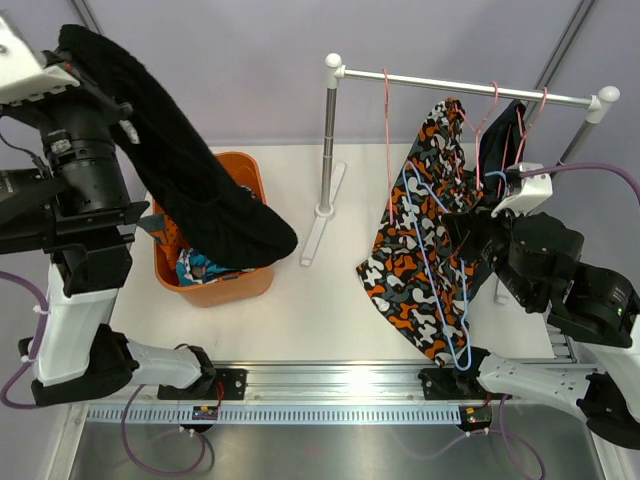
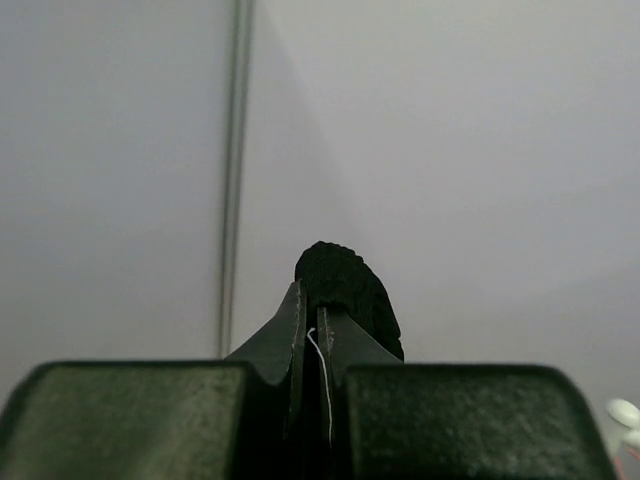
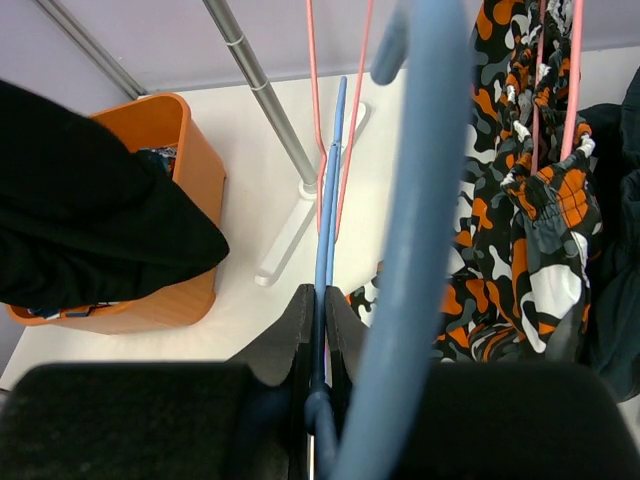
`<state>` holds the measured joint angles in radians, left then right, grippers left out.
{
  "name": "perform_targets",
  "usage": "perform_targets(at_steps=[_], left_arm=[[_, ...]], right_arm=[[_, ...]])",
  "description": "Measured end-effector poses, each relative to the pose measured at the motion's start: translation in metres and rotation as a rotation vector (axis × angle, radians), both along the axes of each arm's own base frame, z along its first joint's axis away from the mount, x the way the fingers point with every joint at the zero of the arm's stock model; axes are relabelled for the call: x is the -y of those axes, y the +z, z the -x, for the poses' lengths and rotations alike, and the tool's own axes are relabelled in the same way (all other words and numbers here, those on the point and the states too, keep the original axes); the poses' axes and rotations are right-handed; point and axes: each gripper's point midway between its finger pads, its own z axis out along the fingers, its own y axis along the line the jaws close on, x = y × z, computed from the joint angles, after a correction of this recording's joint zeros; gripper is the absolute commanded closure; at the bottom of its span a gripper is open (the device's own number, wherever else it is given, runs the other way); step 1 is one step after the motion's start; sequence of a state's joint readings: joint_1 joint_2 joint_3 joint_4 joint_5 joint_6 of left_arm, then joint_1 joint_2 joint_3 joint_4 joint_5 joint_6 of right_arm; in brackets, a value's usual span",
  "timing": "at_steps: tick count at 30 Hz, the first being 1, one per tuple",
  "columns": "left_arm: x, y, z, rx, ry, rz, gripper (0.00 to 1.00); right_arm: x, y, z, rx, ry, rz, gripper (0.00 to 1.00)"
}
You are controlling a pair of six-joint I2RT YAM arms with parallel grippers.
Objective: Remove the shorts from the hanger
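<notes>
Over the orange basket [image 1: 225, 287]: black shorts [image 1: 190, 170], free of any hanger, drape down onto the rim; judged raised for dropping in.
Left pincer [image 2: 312, 320]: clamped tight on a fold of the black cloth.
Right pincer [image 3: 318, 330]: closed on the thin wire of the blue hanger [image 3: 410, 250], likely to steady it.
Rail [image 1: 450, 85]: camouflage shorts [image 1: 390, 260] and dark navy shorts [image 1: 497, 145] hang here, not yet removed.
Basket contents: teal patterned shorts [image 1: 195, 268].
Writing: none legible; a sticker at the left arm's base is too small to read.
</notes>
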<state>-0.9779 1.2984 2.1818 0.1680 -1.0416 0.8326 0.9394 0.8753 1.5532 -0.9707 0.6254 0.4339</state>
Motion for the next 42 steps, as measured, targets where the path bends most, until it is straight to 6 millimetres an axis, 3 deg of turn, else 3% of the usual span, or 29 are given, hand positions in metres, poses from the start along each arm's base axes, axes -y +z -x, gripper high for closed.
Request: perform_targets(at_steps=[3, 5, 8, 10, 16, 19, 22, 25, 28, 29, 32, 35, 36, 39, 42], left_arm=[[-0.024, -0.009, 0.0, 0.003, 0.09, 0.021, 1.0], [-0.03, -0.021, -0.012, -0.016, 0.145, 0.027, 1.0], [-0.026, -0.051, -0.041, -0.081, 0.173, 0.005, 1.0], [-0.019, -0.085, -0.068, -0.15, 0.164, -0.016, 1.0], [0.013, -0.228, -0.148, -0.456, 0.039, -0.038, 1.0], [0.014, -0.303, -0.176, -0.61, -0.04, 0.062, 1.0], [-0.002, -0.374, -0.195, -0.731, -0.116, 0.252, 1.0], [-0.03, -0.452, -0.197, -0.848, -0.131, 0.498, 0.97], [-0.045, -0.513, -0.189, -0.955, -0.112, 0.69, 0.7], [-0.042, -0.525, -0.187, -0.979, -0.118, 0.732, 0.55], [-0.028, -0.54, -0.181, -1.014, -0.161, 0.813, 0.28], [-0.017, -0.533, -0.185, -0.997, -0.219, 0.854, 0.12], [-0.012, -0.528, -0.186, -0.987, -0.25, 0.859, 0.01], [-0.004, -0.508, -0.184, -0.948, -0.317, 0.856, 0.01], [0.001, -0.475, -0.175, -0.896, -0.372, 0.82, 0.01]], right_arm=[[0.004, -0.002, 0.004, 0.001, 0.003, -0.013, 1.0], [0.005, -0.005, 0.006, -0.003, 0.005, -0.015, 1.0], [0.005, -0.009, 0.006, -0.012, 0.008, -0.012, 1.0], [0.005, -0.011, 0.008, -0.018, 0.012, -0.008, 1.0], [0.012, -0.004, 0.013, -0.008, 0.013, -0.022, 1.0], [0.015, 0.001, 0.015, -0.002, 0.013, -0.03, 1.0], [0.016, 0.0, 0.016, -0.005, 0.013, -0.027, 1.0], [0.017, -0.003, 0.017, -0.01, 0.012, -0.02, 1.0], [0.018, -0.006, 0.017, -0.018, 0.011, -0.01, 1.0], [0.018, -0.007, 0.017, -0.019, 0.011, -0.008, 1.0], [0.017, -0.009, 0.015, -0.024, 0.006, 0.002, 1.0], [0.014, -0.012, 0.009, -0.031, -0.012, 0.029, 1.0], [0.011, -0.014, 0.006, -0.037, -0.016, 0.041, 1.0], [0.001, -0.024, -0.005, -0.062, -0.026, 0.097, 1.0], [-0.008, -0.033, -0.017, -0.081, -0.045, 0.161, 1.0]])
